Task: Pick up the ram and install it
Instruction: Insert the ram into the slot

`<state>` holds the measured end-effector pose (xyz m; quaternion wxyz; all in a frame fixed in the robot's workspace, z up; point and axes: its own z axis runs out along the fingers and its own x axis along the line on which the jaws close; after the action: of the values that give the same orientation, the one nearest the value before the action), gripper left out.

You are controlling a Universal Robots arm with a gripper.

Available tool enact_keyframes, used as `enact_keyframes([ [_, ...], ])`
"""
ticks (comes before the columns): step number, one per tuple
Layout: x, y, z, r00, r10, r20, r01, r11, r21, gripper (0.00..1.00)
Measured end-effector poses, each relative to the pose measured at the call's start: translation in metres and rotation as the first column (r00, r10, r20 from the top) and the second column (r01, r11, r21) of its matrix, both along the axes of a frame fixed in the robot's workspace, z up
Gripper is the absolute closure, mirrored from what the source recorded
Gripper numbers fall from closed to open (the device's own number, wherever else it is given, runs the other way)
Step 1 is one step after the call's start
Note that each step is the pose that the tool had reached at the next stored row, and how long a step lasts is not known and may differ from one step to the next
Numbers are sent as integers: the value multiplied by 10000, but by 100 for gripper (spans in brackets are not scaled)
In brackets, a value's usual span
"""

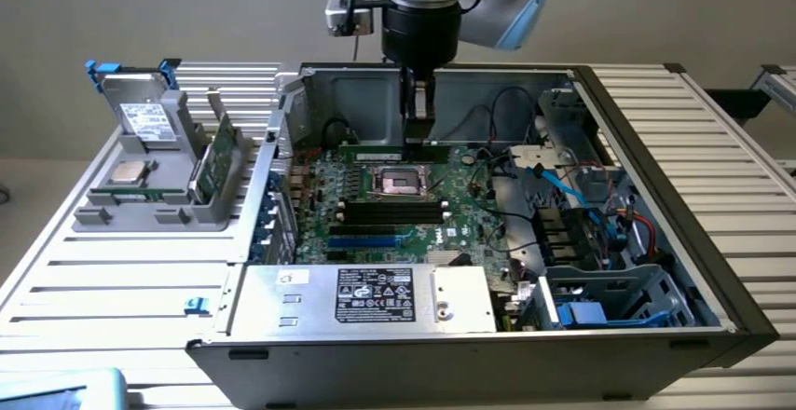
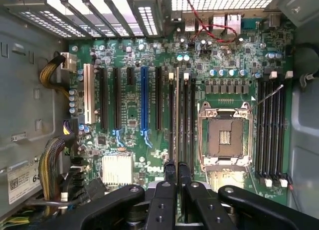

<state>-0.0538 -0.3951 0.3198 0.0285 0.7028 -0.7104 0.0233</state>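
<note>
My gripper (image 1: 420, 142) reaches straight down into the open computer case (image 1: 696, 242) and is shut on the ram (image 1: 373, 152). The ram is a thin green stick, held level above the memory slots in front of the CPU socket (image 1: 401, 183) on the motherboard (image 1: 467, 219). In the wrist view the ram (image 2: 177, 115) shows edge-on as a pale narrow line. It runs along the black memory slots (image 2: 187, 120) beside the CPU socket (image 2: 225, 136), with my gripper (image 2: 177, 166) pinching its top edge. The ram does not sit in a slot but hangs above it.
A grey holder (image 1: 149, 200) outside the case on the exterior view's left carries a green board (image 1: 218, 160) standing on edge and a processor chip (image 1: 129, 170). The power supply (image 1: 373, 296) fills the case front. Cables (image 1: 566, 191) and drive bays crowd the exterior view's right.
</note>
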Motion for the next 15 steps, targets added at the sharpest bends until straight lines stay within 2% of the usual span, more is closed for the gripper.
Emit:
enact_keyframes([
  [2,3,0,-28,10000,0,0,0,10000,-41,87],
  [6,9,0,-98,10000,-1,-1,1,10000,-86,87],
  [15,18,0,-261,10000,-1,0,1,10000,-96,87],
])
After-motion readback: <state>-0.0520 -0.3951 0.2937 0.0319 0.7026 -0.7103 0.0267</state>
